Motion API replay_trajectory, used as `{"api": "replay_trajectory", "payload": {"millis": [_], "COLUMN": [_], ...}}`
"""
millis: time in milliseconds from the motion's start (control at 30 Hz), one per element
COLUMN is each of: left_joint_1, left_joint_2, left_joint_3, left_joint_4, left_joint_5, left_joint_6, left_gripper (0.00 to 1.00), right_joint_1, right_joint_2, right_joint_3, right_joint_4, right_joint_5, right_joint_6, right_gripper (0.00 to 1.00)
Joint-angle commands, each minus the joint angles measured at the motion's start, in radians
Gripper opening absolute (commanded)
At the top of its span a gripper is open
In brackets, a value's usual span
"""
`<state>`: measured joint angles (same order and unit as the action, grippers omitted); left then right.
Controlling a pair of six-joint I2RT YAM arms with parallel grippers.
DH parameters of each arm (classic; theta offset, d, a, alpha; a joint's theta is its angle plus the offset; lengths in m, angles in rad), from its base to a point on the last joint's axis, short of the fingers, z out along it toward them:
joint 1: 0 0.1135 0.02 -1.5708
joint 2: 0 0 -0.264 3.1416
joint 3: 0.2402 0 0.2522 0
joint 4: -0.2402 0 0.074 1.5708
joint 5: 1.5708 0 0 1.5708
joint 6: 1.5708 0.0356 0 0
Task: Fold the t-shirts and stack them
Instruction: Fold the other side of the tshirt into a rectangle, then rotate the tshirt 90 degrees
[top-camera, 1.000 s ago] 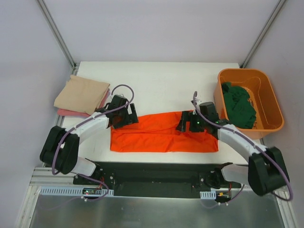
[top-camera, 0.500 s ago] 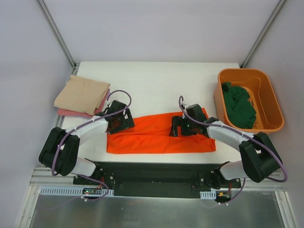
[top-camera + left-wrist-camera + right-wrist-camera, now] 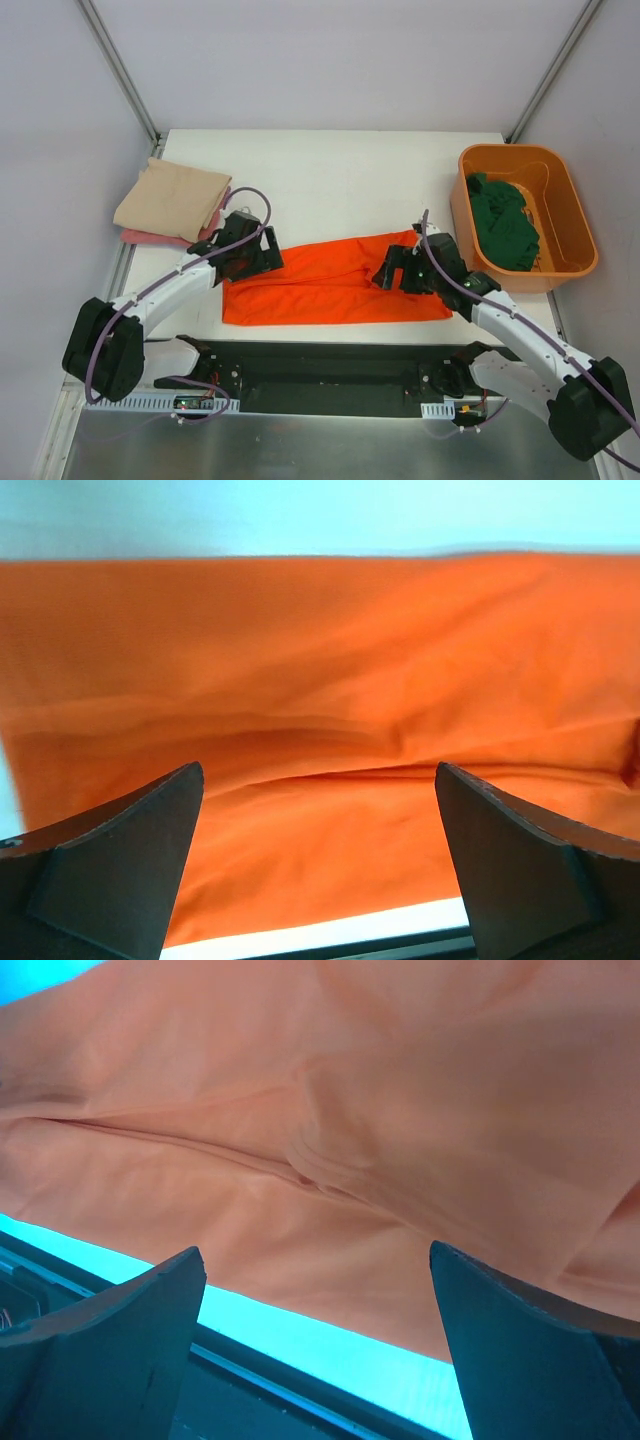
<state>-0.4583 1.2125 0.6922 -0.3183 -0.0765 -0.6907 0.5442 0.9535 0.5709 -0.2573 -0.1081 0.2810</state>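
The bright orange t-shirt (image 3: 330, 285) lies as a long folded strip along the near edge of the table. My left gripper (image 3: 256, 264) is open and empty over its left end. The left wrist view shows the orange cloth (image 3: 320, 710) below and between the spread fingers (image 3: 120, 870). My right gripper (image 3: 390, 274) is open and empty over the right part of the shirt, and the cloth (image 3: 380, 1140) fills the right wrist view. A folded beige shirt (image 3: 172, 198) lies on a pink one (image 3: 145, 238) at the left. A dark green shirt (image 3: 505, 222) lies crumpled in the bin.
The rigid orange plastic bin (image 3: 510, 152) stands at the table's right edge. The beige and pink stack is at the left edge. The black mounting rail (image 3: 320, 365) runs just in front of the shirt's near edge. White tabletop (image 3: 340, 180) lies behind the shirt.
The right gripper has shifted a little toward the near edge and its arm has swung outward. The left arm has swung outward too, its gripper staying at the shirt's left end. The shirt has crept slightly left.
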Motion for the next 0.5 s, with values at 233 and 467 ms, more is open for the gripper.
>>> {"api": "replay_trajectory", "payload": {"millis": [233, 467], "left_joint_1": [-0.106, -0.262], "left_joint_2": [0.212, 0.223], "left_joint_3": [0.060, -0.037], "left_joint_4": [0.053, 0.143], "left_joint_5": [0.147, 0.170], "left_joint_6": [0.030, -0.166], "left_gripper": [0.99, 0.99], "right_joint_1": [-0.110, -0.250], "right_joint_2": [0.270, 0.689], "right_joint_3": [-0.013, 0.321], "right_joint_4": [-0.008, 0.037], "right_joint_5": [-0.041, -0.150], "right_joint_6": [0.089, -0.052], "right_gripper": [0.96, 0.96]}}
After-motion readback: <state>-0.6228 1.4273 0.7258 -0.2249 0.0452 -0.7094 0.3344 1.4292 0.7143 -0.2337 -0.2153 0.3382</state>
